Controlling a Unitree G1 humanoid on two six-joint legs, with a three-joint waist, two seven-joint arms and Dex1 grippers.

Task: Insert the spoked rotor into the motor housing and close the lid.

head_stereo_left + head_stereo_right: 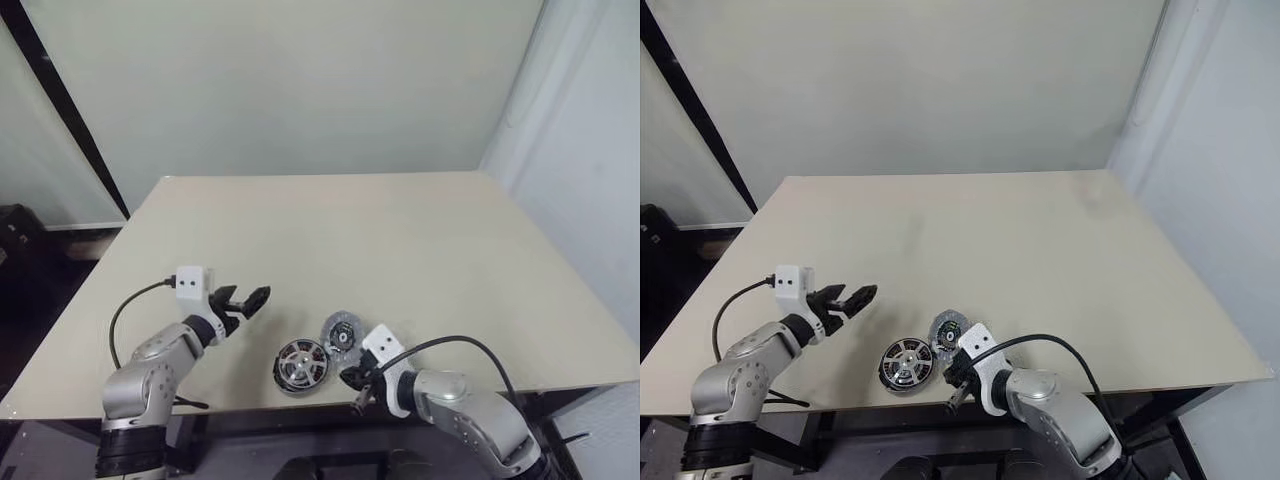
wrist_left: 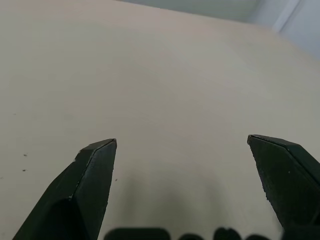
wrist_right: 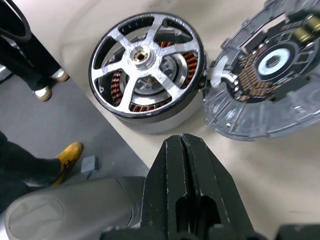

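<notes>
at the table's near edge | spoked rotor (image 3: 146, 67) seated in motor housing (image 3: 131, 111) | lid (image 3: 272, 80) just beside housing, not yet on | right gripper (image 3: 184, 165) pinched empty | left gripper (image 1: 247, 300) spread wide, empty, well left of housing

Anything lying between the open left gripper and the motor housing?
Nothing: in the left eye view, bare table separates the left gripper from the motor housing.

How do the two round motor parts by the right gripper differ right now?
The dark ring-shaped motor housing already carries the shiny silver spoked rotor over its copper windings; the pale grey lid is a flat disc with a black centre. The housing stands taller; the lid is thinner. Both sit side by side near the table's front edge.
</notes>
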